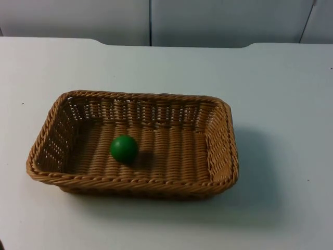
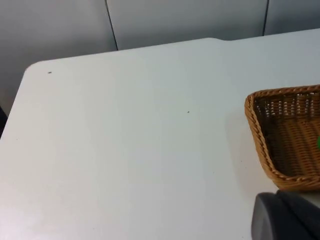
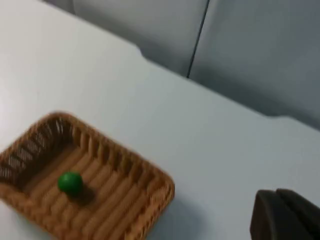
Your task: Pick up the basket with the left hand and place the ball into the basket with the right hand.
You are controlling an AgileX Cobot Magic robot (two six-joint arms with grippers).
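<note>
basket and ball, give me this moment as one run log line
ball: in basket | basket: on table | left gripper: off basket | right gripper: off basket

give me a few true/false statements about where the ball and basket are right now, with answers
1. The green ball lies inside the wicker basket. True.
2. The basket is lifted off the table. False: it sits on the white table top, casting a shadow close beside it.
3. The ball rests toward the basket's left half in the top view. True.
4. A gripper is holding the basket's rim. False: nothing touches the basket; both arms are away from it.
5. The basket is round. False: it is rectangular, with rounded corners.
</note>
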